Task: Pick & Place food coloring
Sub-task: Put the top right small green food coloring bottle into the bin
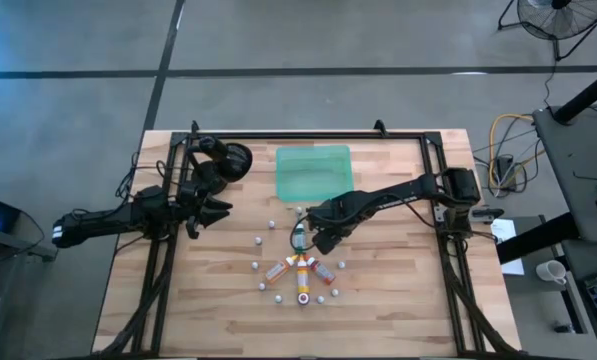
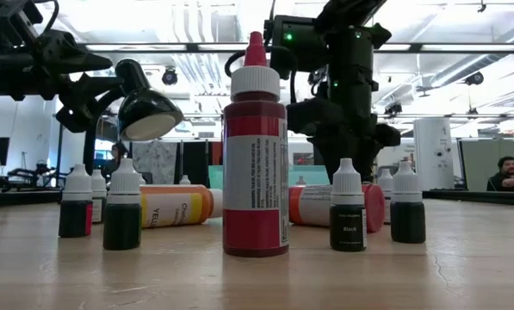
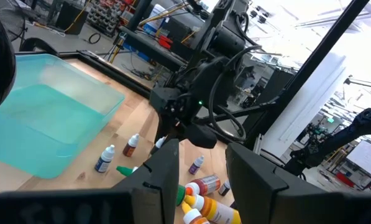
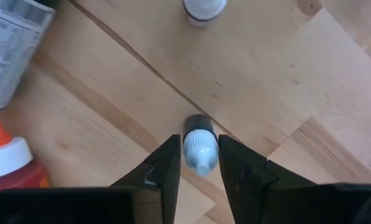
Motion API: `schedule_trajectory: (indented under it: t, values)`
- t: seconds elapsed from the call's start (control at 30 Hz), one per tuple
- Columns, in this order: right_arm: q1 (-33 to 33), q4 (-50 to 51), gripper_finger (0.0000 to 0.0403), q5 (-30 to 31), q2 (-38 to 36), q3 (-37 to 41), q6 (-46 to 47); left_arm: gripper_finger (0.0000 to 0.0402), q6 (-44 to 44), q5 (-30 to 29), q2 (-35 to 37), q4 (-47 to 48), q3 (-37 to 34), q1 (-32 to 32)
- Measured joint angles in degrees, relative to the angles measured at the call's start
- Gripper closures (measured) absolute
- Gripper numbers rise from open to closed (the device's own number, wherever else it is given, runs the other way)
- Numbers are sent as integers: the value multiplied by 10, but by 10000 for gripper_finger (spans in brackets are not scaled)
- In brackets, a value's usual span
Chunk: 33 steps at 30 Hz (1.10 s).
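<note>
Wooden planking forms the table (image 1: 398,300), on which a translucent green tray (image 1: 313,170) is set as the landmark toward the far edge. Just in front of the tray, the right gripper (image 4: 196,163) is lowered over a small dropper bottle (image 4: 200,148) with a white cap, and its fingers are seen partly open around the bottle on both sides, so a grip appears not yet to be made. Further in front of the tray, larger red and orange-yellow food coloring bottles (image 1: 300,270) are laid in a cluster, ringed by other small dropper bottles (image 1: 259,241). The left gripper (image 1: 216,211) is held to the tray's left, jaws partly open and empty, apparently waiting.
</note>
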State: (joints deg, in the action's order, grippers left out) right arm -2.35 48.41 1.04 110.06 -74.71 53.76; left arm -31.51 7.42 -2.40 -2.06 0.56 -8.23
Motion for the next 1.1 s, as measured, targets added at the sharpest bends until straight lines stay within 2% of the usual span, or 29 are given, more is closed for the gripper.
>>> schedule_trajectory:
  t: [0.4,0.67,0.93,1.1]
  values:
    - [0,6,321,0,-1,-10,-18,296,0,0,0,0,0,0]
    - [0,9,315,4,-2,-5,-20,296,0,0,0,0,0,0]
    - [0,27,351,5,-2,-14,-44,296,0,0,0,0,0,0]
    - [0,67,355,6,-18,-41,-61,296,0,0,0,0,0,0]
